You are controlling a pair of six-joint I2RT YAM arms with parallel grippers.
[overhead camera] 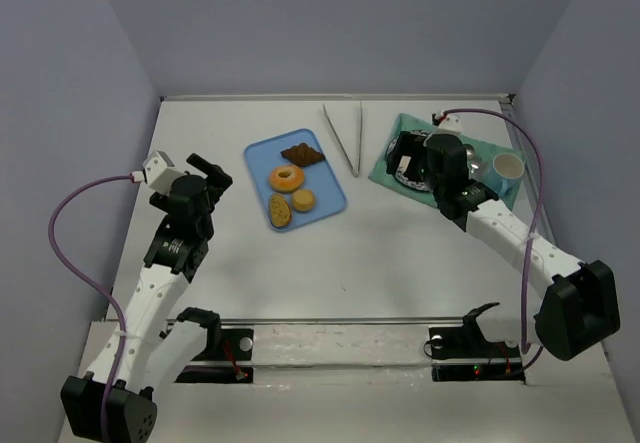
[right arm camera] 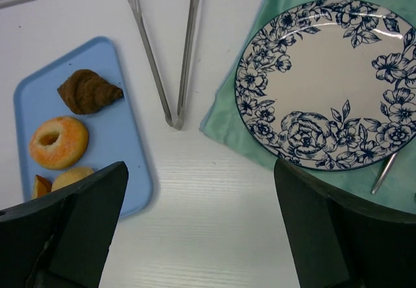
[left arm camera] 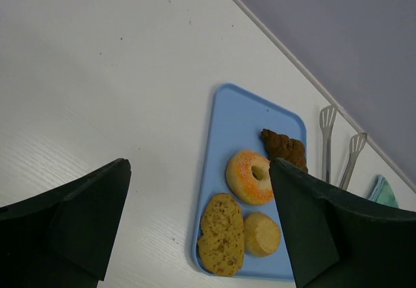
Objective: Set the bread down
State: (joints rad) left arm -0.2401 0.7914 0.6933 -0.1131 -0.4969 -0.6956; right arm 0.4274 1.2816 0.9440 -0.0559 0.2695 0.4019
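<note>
Bread pieces, four in all, lie on a blue tray [overhead camera: 262,153] left of centre toward the far edge of the counter [overhead camera: 400,253]. A brown croissant [overhead camera: 302,154] sits at the tray's far end and a sugared ring doughnut [overhead camera: 277,178] comes next. A flat slice [overhead camera: 281,211] and a small bun [overhead camera: 303,200] touch each other at the near end. Steel tongs [overhead camera: 353,168] lie just right of the tray, apart from it, open ends toward the far edge. Toward the far right corner a green cloth [overhead camera: 400,123] carries a blue-flowered plate [right arm camera: 338,73], its visible face showing only the pattern, and a light blue cup [overhead camera: 508,167] whose contents cannot be made out. A metal handle [right arm camera: 383,171] beside the plate is partly covered by the plate's rim. The right gripper hovers over the plate's left part and hides most of it from above, jaws spread wide and holding nothing. The left gripper [left arm camera: 198,164] hangs over bare counter near the left edge, jaws likewise released.
</note>
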